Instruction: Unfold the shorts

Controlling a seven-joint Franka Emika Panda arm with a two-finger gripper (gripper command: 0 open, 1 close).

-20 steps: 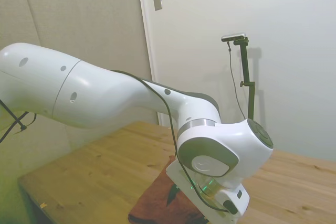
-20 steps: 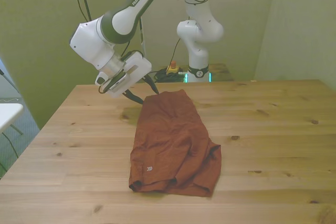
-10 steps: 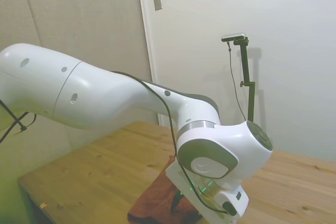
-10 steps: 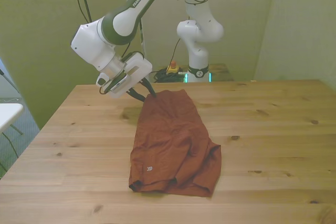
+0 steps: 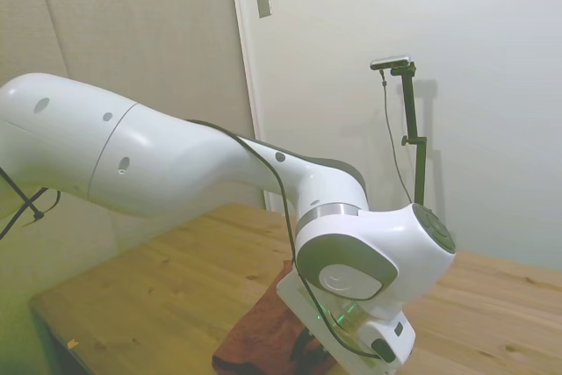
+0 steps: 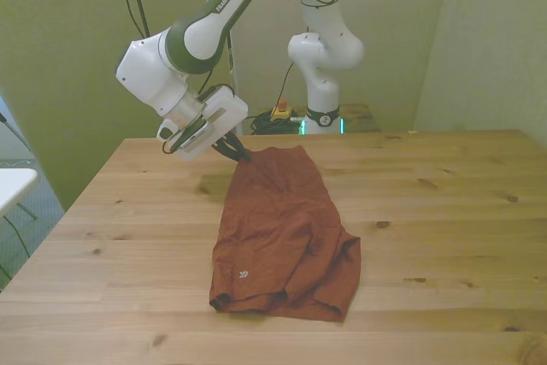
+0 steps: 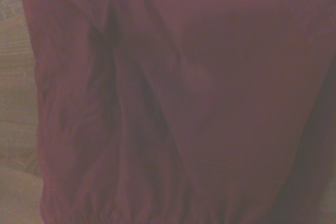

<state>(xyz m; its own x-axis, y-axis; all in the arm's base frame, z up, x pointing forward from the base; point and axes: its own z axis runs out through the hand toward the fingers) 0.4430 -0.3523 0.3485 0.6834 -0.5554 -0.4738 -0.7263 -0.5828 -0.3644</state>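
Shorts (image 6: 282, 232) are lying folded mid-table while the gripper (image 6: 241, 155), having closed in over the last second, is pinching their far corner with clenched fingers, indicating the unfolding pull is about to start.

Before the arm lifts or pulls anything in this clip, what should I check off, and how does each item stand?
1. Shorts lie folded on the table: ok, a long folded bundle, not yet opened.
2. Gripper is at the cloth: ok, at the far corner on the front view's left.
3. Jaws shut on fabric: ok, the fingers have closed on the corner.
4. Wrist view shows cloth under the wrist: ok, creased red fabric fills it, though blurred.
5. Room to spread: ok, bare wood shows on both sides of the shorts.
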